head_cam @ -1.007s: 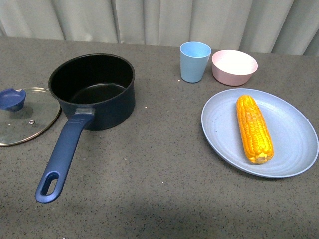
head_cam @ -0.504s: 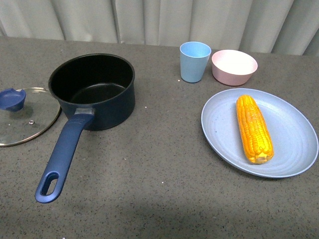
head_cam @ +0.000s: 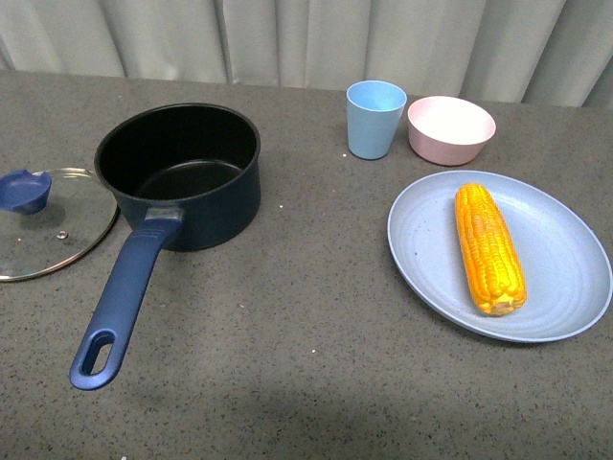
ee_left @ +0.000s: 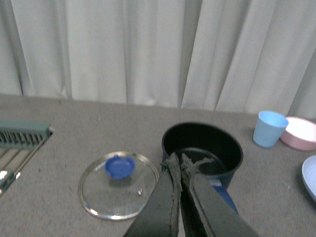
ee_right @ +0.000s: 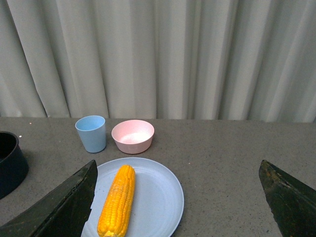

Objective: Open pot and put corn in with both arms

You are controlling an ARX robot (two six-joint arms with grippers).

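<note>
Front view is showing the bench (head_cam: 316, 326) holding the blue pot (head_cam: 206, 206), lid off. The plate (head_cam: 431, 240) is lying right of the pot; the glass lid (head_cam: 48, 240) is lying just left of it. The corn (head_cam: 488, 249) is resting on the plate, outside the pot. A pink bowl (head_cam: 450, 129) and blue cup (head_cam: 374, 120) are standing further back, right of the pot. The left end effector (ee_left: 178, 163) is pinching narrow, holding nothing; the right end effector (ee_right: 177, 168) is gaping wide.

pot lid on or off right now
Off. The pot shows its bare black inside, and the glass lid lies flat on the table beside it.
</note>
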